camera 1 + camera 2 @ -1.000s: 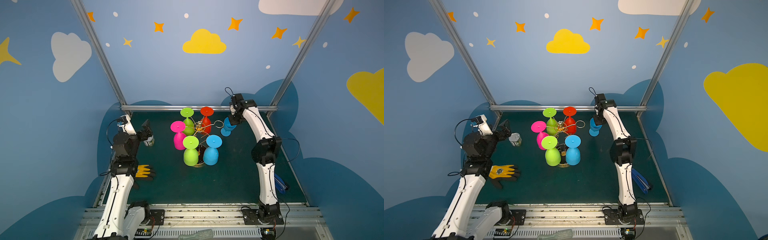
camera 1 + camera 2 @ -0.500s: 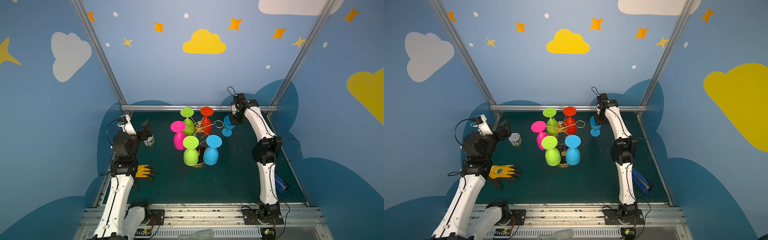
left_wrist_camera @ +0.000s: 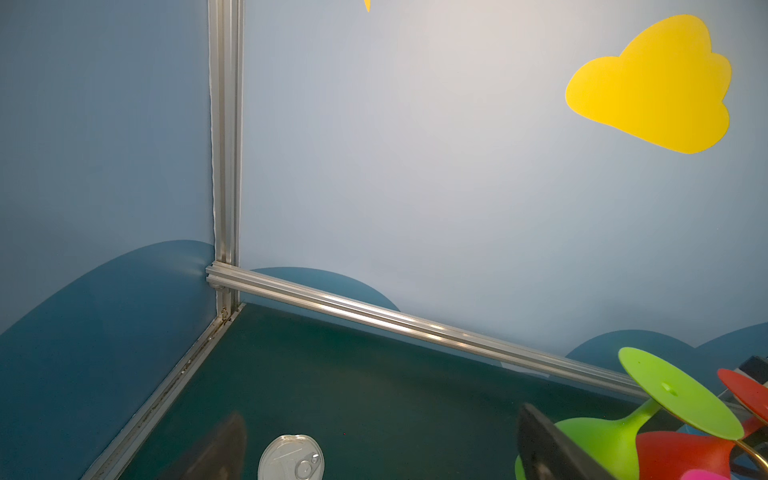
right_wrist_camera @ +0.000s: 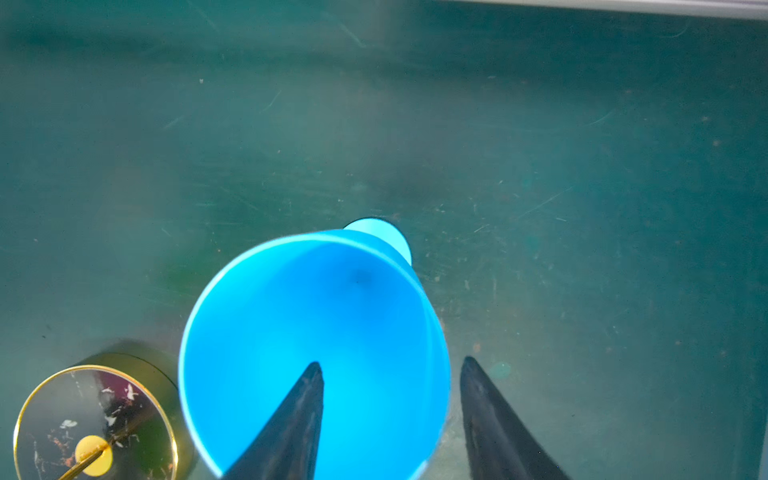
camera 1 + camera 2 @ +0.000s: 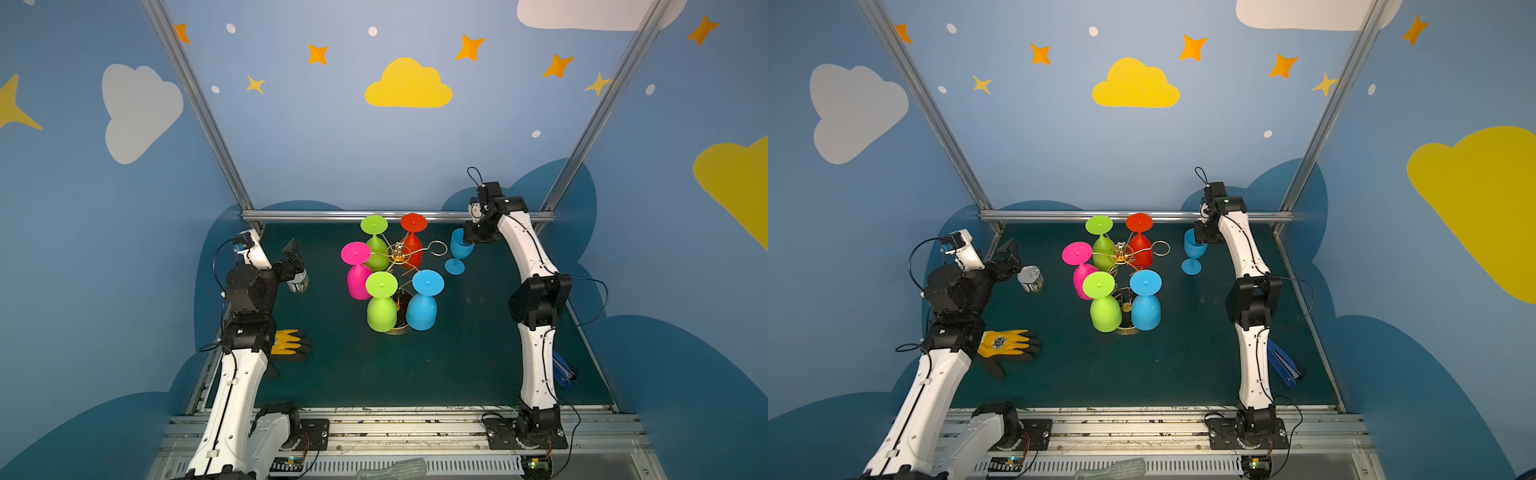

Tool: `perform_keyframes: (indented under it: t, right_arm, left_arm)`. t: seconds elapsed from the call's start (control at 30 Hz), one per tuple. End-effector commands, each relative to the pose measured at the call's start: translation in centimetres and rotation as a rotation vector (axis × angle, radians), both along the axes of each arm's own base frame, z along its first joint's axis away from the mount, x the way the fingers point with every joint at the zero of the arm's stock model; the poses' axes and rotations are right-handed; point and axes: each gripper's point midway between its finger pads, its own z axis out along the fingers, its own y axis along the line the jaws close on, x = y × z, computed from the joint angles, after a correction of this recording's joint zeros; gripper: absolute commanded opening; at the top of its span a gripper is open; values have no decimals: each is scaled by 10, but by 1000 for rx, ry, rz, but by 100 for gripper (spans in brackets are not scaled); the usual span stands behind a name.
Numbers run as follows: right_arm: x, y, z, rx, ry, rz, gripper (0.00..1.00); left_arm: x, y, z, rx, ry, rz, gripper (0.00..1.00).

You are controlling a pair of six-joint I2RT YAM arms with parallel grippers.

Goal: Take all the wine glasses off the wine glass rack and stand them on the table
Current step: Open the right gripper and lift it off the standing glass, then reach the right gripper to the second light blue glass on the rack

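Blue wine glass (image 5: 460,249) upright, standing free, just right of gold wire wine glass rack (image 5: 397,252) — not touching.

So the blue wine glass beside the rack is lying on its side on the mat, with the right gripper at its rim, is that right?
Not quite. The blue wine glass stands upright on its foot, not on its side, as both top views show. The rest holds: it is beside the wine glass rack, with the right gripper at its rim.

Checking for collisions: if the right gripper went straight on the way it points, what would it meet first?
The upright blue wine glass: the right gripper points down astride its rim, so the finger inside would probably meet the bowl's bottom first; depth is unclear.
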Motion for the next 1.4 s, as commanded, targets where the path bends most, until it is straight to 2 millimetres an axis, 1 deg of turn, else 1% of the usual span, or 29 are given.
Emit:
perform_keyframes:
  t: [0.0, 0.07, 0.13, 0.23, 0.3, 0.37, 0.47, 0.5, 0.6, 0.67, 0.8, 0.9, 0.97, 1.07, 1.13, 1.23, 1.37]
  right_arm:
    - [-3, -2, 54, 49, -112, -19, 55]
    - [-4, -4, 63, 52, -131, -27, 56]
    - [-7, -5, 76, 67, -162, -32, 57]
    - [-16, -2, 103, 124, -224, -37, 57]
    - [-27, 3, 123, 176, -271, -35, 57]
    - [-42, 5, 138, 233, -306, -41, 57]
    - [-70, 13, 158, 333, -379, -11, 57]
    - [-83, 15, 166, 374, -407, -4, 57]
    - [-122, 22, 179, 480, -454, 32, 58]
    - [-150, 26, 179, 547, -456, 55, 59]
    - [-202, 37, 165, 662, -404, 112, 61]
    - [-231, 45, 154, 748, -348, 129, 61]
    - [-246, 52, 154, 812, -323, 153, 61]
    - [-261, 62, 162, 879, -315, 193, 61]
    - [-267, 66, 168, 893, -319, 215, 62]
    - [-268, 73, 173, 900, -306, 229, 62]
    - [-268, 88, 171, 888, -266, 253, 62]
  left_arm:
    - [-2, 3, 6, 15, -27, 13, 99]
    - [-2, 4, 5, 16, -27, 17, 99]
    - [-3, 4, 6, 19, -29, 19, 99]
    - [-3, 4, 6, 18, -29, 21, 99]
    - [-3, 4, 6, 18, -28, 19, 99]
    - [-3, 4, 6, 18, -28, 19, 99]
    - [-2, 4, 5, 18, -25, 20, 99]
    - [-2, 4, 5, 18, -26, 20, 99]
    - [-2, 4, 4, 17, -23, 17, 99]
    - [-1, 4, 4, 18, -22, 17, 99]
    - [-1, 4, 3, 21, -19, 21, 99]
    - [-1, 5, 2, 22, -16, 24, 99]
    - [-1, 5, 1, 22, -14, 24, 99]
    - [0, 5, 1, 21, -13, 22, 100]
    - [-1, 4, 2, 19, -16, 22, 99]
    - [-1, 4, 3, 17, -20, 19, 99]
    - [-1, 4, 2, 13, -20, 18, 99]
